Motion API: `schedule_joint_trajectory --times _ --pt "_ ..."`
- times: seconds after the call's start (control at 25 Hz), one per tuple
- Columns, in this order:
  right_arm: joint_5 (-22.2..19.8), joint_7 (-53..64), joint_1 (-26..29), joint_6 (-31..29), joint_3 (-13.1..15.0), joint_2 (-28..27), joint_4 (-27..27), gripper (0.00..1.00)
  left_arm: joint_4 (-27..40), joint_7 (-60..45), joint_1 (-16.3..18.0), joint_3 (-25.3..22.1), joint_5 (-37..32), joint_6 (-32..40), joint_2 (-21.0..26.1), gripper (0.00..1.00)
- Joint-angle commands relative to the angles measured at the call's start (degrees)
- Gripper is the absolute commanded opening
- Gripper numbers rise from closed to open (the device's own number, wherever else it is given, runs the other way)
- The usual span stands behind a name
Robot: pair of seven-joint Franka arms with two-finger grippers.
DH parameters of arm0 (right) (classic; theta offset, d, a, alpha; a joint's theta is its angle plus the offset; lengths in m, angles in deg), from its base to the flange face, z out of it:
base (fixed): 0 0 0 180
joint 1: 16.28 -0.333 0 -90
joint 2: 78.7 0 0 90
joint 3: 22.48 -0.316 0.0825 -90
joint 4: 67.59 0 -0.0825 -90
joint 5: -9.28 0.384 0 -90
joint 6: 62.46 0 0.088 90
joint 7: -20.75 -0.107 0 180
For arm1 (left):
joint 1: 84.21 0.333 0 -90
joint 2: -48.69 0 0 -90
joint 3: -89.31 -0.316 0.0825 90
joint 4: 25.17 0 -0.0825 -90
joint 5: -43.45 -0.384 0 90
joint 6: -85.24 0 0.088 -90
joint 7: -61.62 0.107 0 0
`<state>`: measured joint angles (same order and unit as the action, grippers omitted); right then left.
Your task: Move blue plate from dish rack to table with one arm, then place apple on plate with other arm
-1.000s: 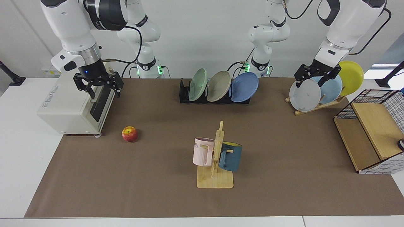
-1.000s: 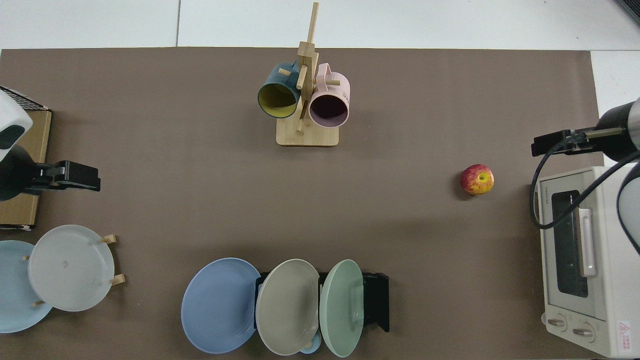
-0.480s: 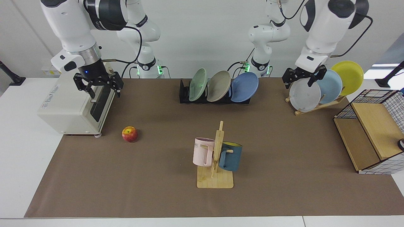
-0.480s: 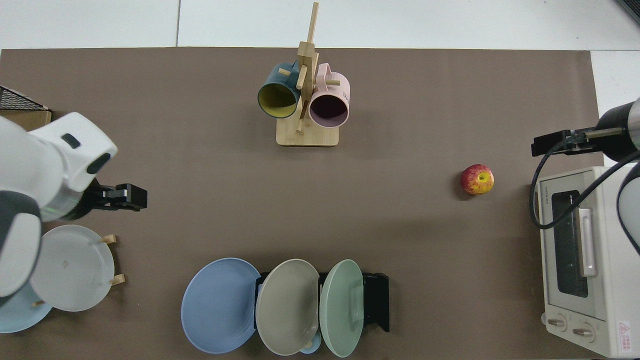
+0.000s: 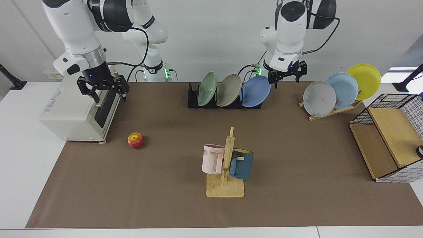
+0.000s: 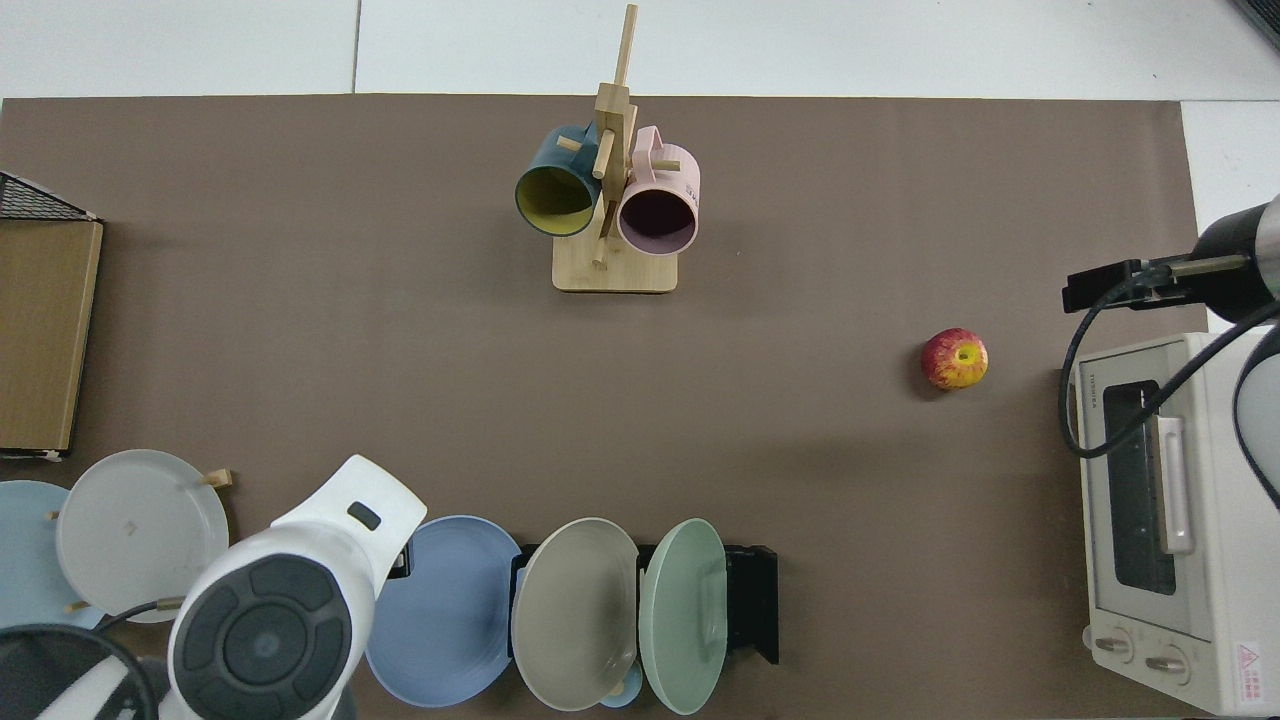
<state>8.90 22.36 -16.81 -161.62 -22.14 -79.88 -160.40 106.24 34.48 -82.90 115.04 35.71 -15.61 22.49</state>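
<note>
Just beside the blue plate point(image 5: 256, 91) in the dish rack point(image 5: 195, 98), left pincer point(image 5: 287, 74) spread — seemingly not touching, right pincer point(image 5: 105, 91) spread, waiting.

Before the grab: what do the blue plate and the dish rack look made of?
Blue plate: probably matte plastic or melamine; even colour, only a soft sheen, thin rim. Glazed ceramic can't be ruled out. Dish rack: black, matte, flat slab-like dividers, likely plastic or coated metal.

Bright, even overhead lighting; soft short shadow beside the small red-yellow apple point(image 5: 135, 140); no glare; focus uniform throughout.
</note>
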Motion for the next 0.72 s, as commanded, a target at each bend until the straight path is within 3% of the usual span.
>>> schedule_joint_trajectory --times 0.0,0.2,0.44,0.68 --pt "0.12 1.46 0.62 -1.31 -0.34 1.45 -1.76 1.00 9.21 -3.51 -1.31 0.11 0.80 -5.93 -5.71 1.00" --pt "0.12 1.46 0.53 -1.31 -0.34 1.45 -1.76 1.00 11.85 -6.26 -1.39 1.52 3.00 -9.01 -5.89 1.00" --pt "-0.06 1.64 0.09 -0.61 -0.60 1.62 -2.02 1.00 12.73 -1.43 -0.60 1.43 6.42 -8.93 -5.27 1.00" --pt "-0.06 1.03 -0.79 -3.67 -0.60 1.72 -7.63 1.00 14.49 -2.12 -1.22 2.13 6.69 -9.36 -5.10 1.00"
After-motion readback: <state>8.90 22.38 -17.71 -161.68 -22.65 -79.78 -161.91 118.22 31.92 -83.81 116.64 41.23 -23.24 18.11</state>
